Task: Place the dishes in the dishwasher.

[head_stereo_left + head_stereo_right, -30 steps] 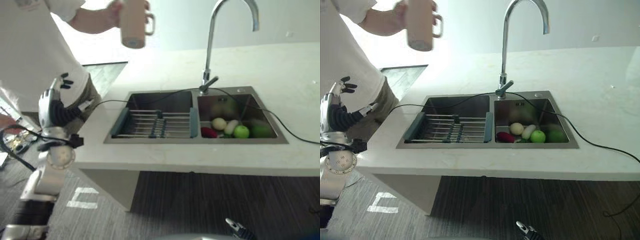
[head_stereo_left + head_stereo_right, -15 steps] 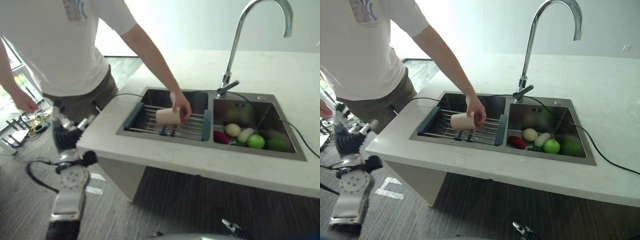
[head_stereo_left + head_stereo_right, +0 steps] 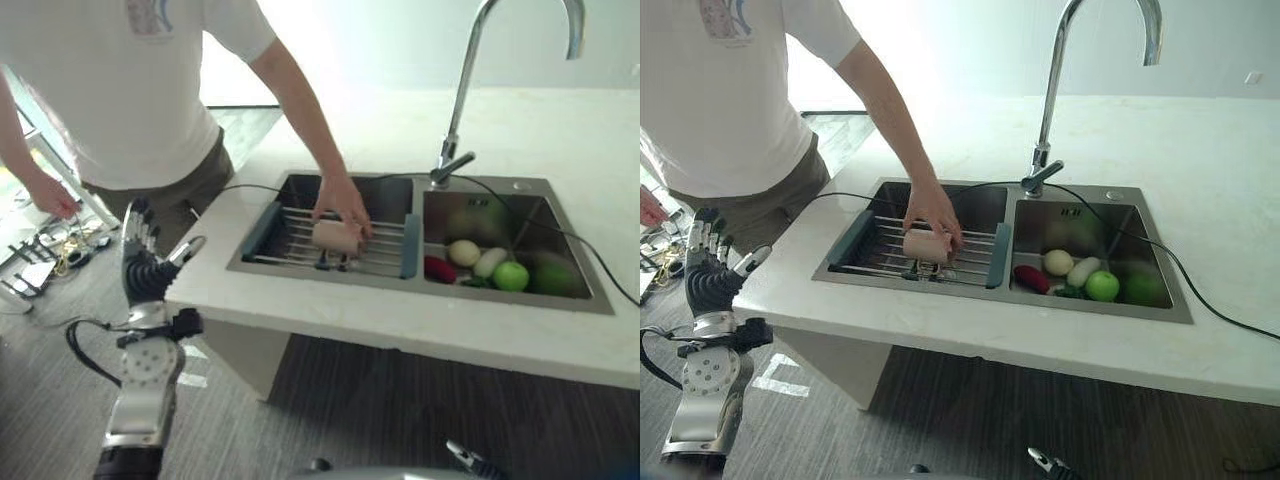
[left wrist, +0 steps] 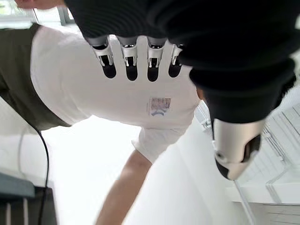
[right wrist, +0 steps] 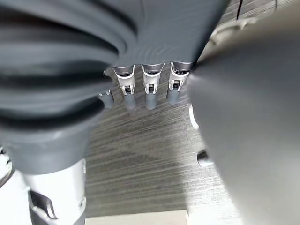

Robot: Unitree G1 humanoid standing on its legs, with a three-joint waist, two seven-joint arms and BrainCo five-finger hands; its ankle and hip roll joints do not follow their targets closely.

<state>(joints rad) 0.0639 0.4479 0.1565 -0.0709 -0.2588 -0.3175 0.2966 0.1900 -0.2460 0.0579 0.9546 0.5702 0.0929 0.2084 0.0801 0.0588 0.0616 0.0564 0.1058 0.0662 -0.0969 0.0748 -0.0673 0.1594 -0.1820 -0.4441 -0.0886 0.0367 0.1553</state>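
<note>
A beige mug (image 3: 335,236) lies on its side on the wire rack (image 3: 409,247) that spans the left sink basin. A person's hand (image 3: 345,198) rests on top of it. My left hand (image 3: 146,268) is raised beside the counter's left corner, well short of the sink, with its fingers (image 4: 131,63) straight and spread and nothing in it. My right hand (image 5: 149,88) hangs over the dark floor with its fingers straight and holds nothing.
A person in a white shirt (image 3: 730,90) stands at the counter's left end, reaching across to the sink. The right basin (image 3: 560,240) holds a green apple (image 3: 510,275) and other produce. A tall faucet (image 3: 462,95) rises behind the sink, and a black cable (image 3: 590,262) crosses it.
The person has brought the mug down from above the counter and laid it on the rack. The head camera has shifted. My left hand has opened fully and come down a little.
</note>
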